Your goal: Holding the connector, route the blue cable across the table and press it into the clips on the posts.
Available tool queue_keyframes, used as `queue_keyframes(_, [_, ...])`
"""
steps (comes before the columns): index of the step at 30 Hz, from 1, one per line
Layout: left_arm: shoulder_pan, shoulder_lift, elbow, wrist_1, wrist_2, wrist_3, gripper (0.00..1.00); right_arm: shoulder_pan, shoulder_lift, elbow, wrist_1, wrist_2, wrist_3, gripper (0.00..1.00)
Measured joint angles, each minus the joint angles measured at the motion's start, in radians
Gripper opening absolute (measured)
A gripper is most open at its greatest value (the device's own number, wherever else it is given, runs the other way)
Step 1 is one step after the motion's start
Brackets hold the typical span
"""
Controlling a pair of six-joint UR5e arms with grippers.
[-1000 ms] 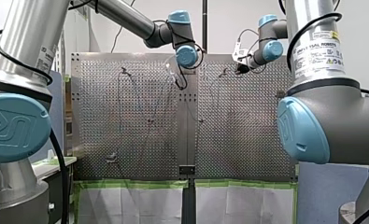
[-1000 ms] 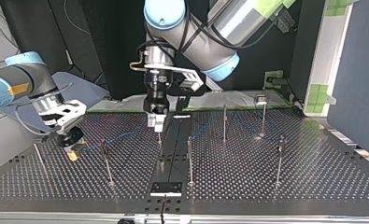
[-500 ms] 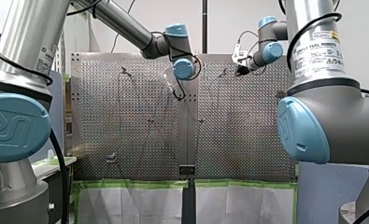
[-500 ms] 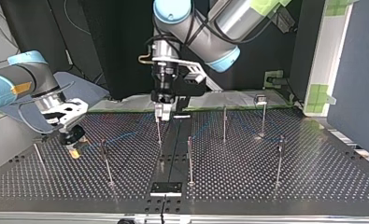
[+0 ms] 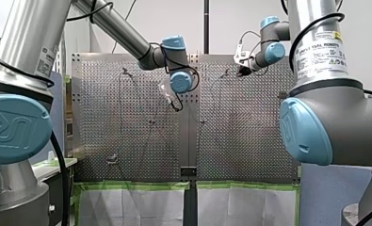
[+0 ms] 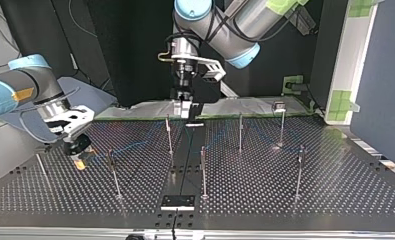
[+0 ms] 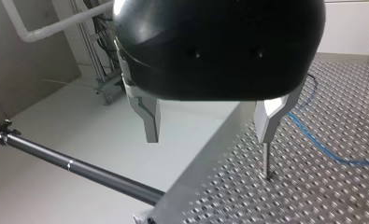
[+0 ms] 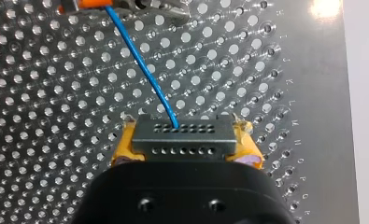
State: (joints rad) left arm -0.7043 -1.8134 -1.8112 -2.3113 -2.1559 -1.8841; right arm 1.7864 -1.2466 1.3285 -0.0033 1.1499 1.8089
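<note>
At the tabletop [image 6: 335,190]'s edge on the top view's left, my right fingers [image 8: 124,150], yellow-padded, clamp the connector [image 8: 182,137], blue cable [image 8: 140,65] running ahead; my left fingers [image 7: 150,119] hang apart over the table near its middle seam.

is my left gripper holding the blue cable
No, the left wrist view shows the fingers of my left gripper open and empty, with the blue cable lying on the table beyond them.

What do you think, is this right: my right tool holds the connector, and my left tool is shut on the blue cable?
Not quite. The left wrist view shows my left tool open and empty; the blue cable lies on the table beyond it. My right tool does hold the connector.
</note>
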Motion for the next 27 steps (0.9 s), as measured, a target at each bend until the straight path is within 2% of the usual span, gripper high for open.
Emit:
queue_keyframes(14, [-0.009, -0.108, -0.119, 0.119, -0.003, 0.007, 1.00, -0.001, 0.001, 0.000, 0.000, 0.001, -0.001, 0.00])
queue_keyframes(27, [-0.002, -0.123, -0.231, 0.230, -0.001, 0.008, 1.00, -0.004, 0.004, 0.000, 0.000, 0.002, -0.001, 0.00])
